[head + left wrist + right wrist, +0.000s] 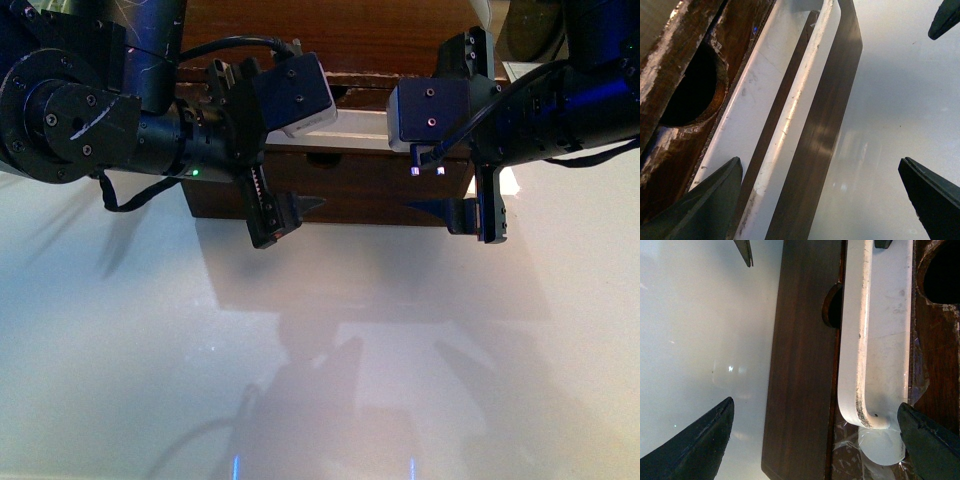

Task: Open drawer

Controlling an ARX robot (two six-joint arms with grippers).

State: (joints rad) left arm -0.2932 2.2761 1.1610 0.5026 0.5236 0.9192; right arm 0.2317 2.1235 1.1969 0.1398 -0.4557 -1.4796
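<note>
Left tool (820, 167): spread wide and empty. The handle (790, 100) runs between its fingers, close to one finger (710, 200), and the other finger hangs over the bare worktop (900, 100).
Right tool (815, 405): likewise spread and empty. The rounded end of the handle lies just inside one finger (932, 440).
Drawer (937, 365): straight ahead of both tools and, as far as can be judged, shut. Its scuffed dark front sits behind the white bar, with a round notch cut into its edge.
Plain front (800, 365): dark wood without a handle, beside the bar and between the right tool's fingers. It is not the part to pull.
Reason for two tools: the bar is long, so a grip toward each end would likely draw the drawer out squarely, not skewed.
Reason for the spread: the gap lets the fingers pass around the bar before closing.
Contact: it cannot be told whether any finger touches the bar.
Step in hand: lining up for the grip, with the pull not yet begun.
Risk: the right tool may slip off the rounded end or catch the plain front.
</note>
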